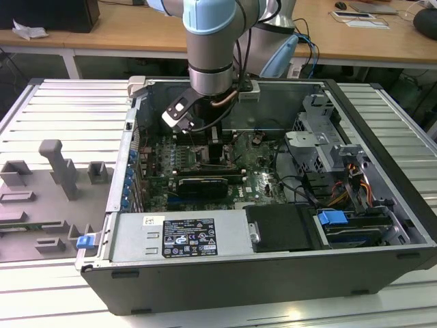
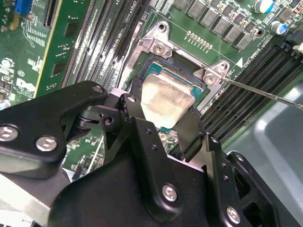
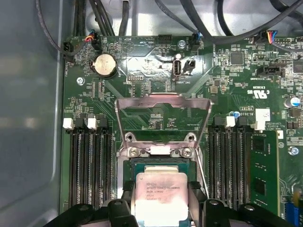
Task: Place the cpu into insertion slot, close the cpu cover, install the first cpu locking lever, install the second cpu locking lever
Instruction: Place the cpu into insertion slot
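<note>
Second wrist view: the near edge of the cpu shows in the gap between the fingers. We cannot tell whether the chip sits in the insertion slot or hangs just above it. The slot's dark centre lies under the chip, between the fingers; we see only a rim strip just beyond the fingertips.

First wrist view: the picture's edge cuts off the chip's near part and the finger bases. The print on the chip's top is too small for us to read.

Second wrist view: a thin metal rod beside one finger runs out past the picture's edge, so its far end is cut off.

Exterior view: the arm's wrist hides the gripper's upper part.
</note>
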`<state>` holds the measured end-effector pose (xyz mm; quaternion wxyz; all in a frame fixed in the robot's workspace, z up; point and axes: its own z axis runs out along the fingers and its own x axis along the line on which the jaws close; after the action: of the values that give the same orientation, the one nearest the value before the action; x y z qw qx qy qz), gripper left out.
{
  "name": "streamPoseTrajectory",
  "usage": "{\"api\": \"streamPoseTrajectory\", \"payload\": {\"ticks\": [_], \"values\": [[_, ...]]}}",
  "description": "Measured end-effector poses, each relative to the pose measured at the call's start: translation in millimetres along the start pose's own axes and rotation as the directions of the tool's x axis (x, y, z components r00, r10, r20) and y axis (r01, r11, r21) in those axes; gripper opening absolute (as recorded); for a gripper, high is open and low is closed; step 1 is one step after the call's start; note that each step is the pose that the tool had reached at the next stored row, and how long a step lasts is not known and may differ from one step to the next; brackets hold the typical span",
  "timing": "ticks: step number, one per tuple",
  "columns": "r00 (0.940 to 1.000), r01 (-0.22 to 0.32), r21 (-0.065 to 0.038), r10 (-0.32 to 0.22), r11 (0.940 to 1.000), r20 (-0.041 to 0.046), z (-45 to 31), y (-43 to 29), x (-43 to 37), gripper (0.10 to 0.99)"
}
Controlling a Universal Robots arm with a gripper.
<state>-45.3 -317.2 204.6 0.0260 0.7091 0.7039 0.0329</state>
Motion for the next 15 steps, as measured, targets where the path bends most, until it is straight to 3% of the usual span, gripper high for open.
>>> {"api": "streamPoseTrajectory", "payload": {"ticks": [15], "values": [[0.9999, -0.013, 0.0, 0.013, 0.9999, 0.0022, 3.0, -0.3, 0.0, 0.545]]}}
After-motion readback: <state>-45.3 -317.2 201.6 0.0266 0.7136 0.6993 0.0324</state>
